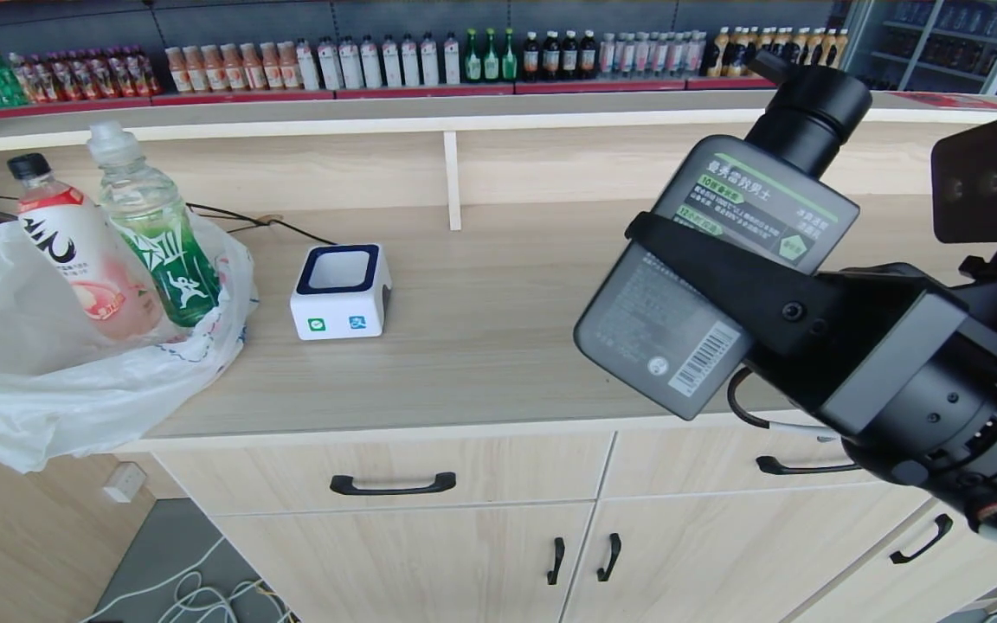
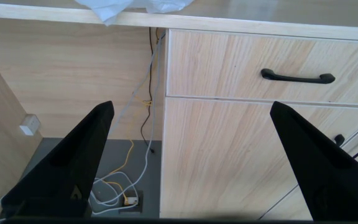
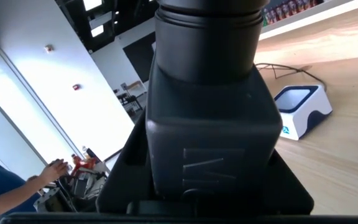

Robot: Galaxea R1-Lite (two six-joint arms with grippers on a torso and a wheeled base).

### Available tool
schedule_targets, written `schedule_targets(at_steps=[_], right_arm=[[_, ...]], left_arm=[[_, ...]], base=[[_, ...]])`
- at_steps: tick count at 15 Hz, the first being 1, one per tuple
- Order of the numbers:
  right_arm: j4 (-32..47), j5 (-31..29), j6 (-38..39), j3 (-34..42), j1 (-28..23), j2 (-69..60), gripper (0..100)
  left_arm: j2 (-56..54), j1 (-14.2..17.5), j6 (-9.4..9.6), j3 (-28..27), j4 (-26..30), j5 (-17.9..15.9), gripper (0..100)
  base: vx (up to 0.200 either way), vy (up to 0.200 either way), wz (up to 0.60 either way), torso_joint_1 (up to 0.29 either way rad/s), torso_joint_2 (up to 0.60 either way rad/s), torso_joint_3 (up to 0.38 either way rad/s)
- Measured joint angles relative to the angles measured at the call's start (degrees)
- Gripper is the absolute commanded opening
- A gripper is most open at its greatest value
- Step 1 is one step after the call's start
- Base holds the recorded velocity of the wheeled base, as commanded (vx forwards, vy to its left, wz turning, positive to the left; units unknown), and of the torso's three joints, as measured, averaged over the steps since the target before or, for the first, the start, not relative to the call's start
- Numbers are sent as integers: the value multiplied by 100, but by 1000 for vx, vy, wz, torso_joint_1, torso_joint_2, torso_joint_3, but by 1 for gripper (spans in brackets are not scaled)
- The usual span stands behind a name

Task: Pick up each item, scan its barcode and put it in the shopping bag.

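The right claw (image 1: 691,260) is clamped across a dark grey, flat plastic bottle with a black cap (image 1: 650,324), held tilted above the right end of the pale wooden counter (image 1: 481,346), barcode facing up. The left claw (image 2: 191,107) hangs with its jaws apart above counter height, facing the drawer fronts (image 2: 229,62). A white plastic shopping bag (image 1: 48,363) at the counter's left end holds a pink-labelled bottle (image 1: 83,251) and a green-labelled bottle (image 1: 161,242), beside a white-and-navy cube scanner (image 1: 341,292).

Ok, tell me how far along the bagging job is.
Done: a pink-labelled bottle and a green-labelled bottle stand in the shopping bag. In hand: the right gripper holds a dark grey bottle above the counter, right of the scanner. To do, seemingly: scanning its barcode and bagging it. The left gripper hangs open by the cabinet.
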Motion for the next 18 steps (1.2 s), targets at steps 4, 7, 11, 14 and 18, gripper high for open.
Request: schedule_targets(at_steps=[4, 7, 11, 14, 18], right_arm=[[0, 0, -187, 35, -2, -24, 0], [4, -2, -432, 251, 0, -46, 0], [1, 2, -1081, 424, 15, -48, 0], [9, -2, -1680, 512, 102, -48, 0], [17, -499, -2853, 1003, 111, -132, 0]], left_arm=[[0, 0, 0, 0, 0, 0, 100], [0, 0, 2, 0, 0, 0, 100], [0, 0, 9, 0, 2, 0, 100], [0, 0, -2, 0, 2, 2, 100], [0, 0, -20, 0, 2, 5, 100]], base=[[0, 0, 0, 0, 0, 0], [0, 0, 0, 0, 0, 0], [0, 0, 0, 0, 0, 0], [0, 0, 0, 0, 0, 0], [0, 0, 0, 0, 0, 0]])
